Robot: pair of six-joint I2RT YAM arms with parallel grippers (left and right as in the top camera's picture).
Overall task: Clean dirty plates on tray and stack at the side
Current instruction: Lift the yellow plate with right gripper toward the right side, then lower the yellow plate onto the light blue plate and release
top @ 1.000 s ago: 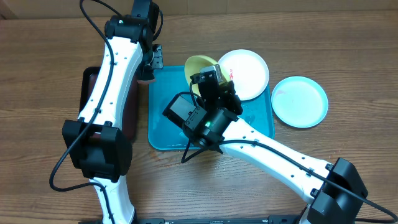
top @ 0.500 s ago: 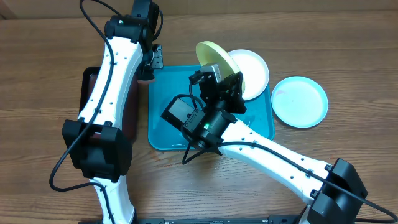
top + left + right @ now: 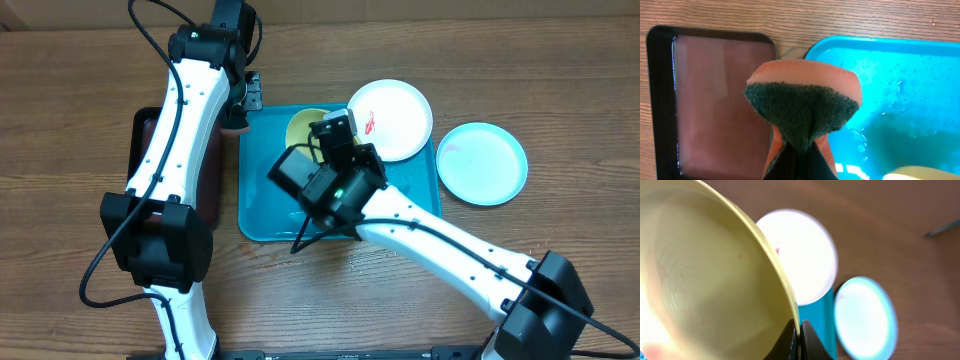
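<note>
Item: yellow-green plate (image 3: 303, 127), tilted above tray (image 3: 262, 205), rim pinched tight by right gripper (image 3: 798, 337). Item: sponge (image 3: 802, 107), clamped in left gripper (image 3: 796, 162); plate near, at sponge's 4 o'clock overhead; right arm likely sets plate down next

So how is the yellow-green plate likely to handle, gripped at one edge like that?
Probably light and stiff: the yellow-green plate shows no sag while the right pincer clamps only its rim. It may slip or pivot, since that grip is narrow and the tray looks wet. Its smooth, shallow form would likely slide rather than roll.
</note>
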